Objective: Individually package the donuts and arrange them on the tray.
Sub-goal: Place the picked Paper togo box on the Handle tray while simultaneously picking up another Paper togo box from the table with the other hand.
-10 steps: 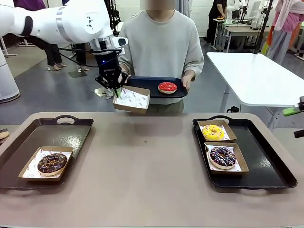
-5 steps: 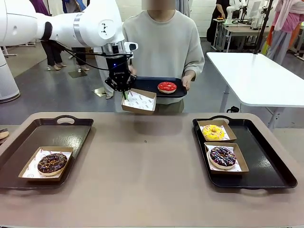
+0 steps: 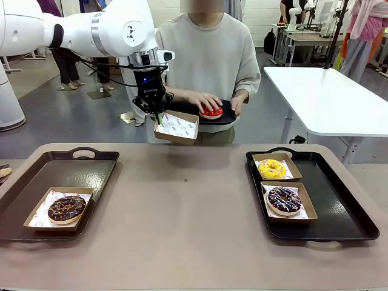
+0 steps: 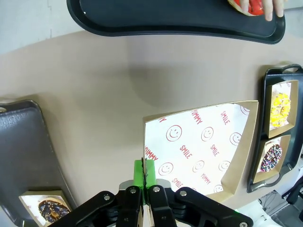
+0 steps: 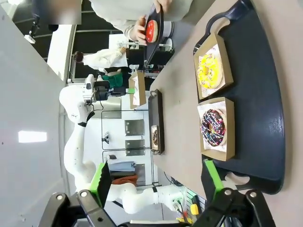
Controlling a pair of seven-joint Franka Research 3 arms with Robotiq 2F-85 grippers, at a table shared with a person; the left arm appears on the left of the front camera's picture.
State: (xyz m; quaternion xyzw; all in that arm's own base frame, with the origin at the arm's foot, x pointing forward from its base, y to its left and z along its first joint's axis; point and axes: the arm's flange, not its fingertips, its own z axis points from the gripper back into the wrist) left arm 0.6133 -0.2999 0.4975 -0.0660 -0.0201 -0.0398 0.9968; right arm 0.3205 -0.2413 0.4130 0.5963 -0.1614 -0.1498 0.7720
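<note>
My left gripper [image 3: 156, 115] is shut on the rim of an empty paper box [image 3: 176, 127] lined with printed paper, held in the air beside the person's small dark tray [image 3: 230, 118]. The person's hand [image 3: 203, 100] rests on the red-iced donut [image 3: 212, 112] on that tray. In the left wrist view the box [image 4: 208, 146] hangs from my gripper [image 4: 145, 177] over the table. A yellow-iced donut [image 3: 272, 168] and a dark sprinkled donut [image 3: 284, 199] sit boxed on the right tray [image 3: 351, 212]. A chocolate donut [image 3: 66, 208] sits boxed on the left tray [image 3: 91, 170]. My right gripper [image 5: 154, 179] stands open.
A white table [image 3: 327, 97] stands at the back right. The brown table [image 3: 188, 224] lies bare between the two trays. Other people stand in the background.
My left arm has carried the box to the right toward the person's tray. The person's hand has come onto the red-iced donut.
</note>
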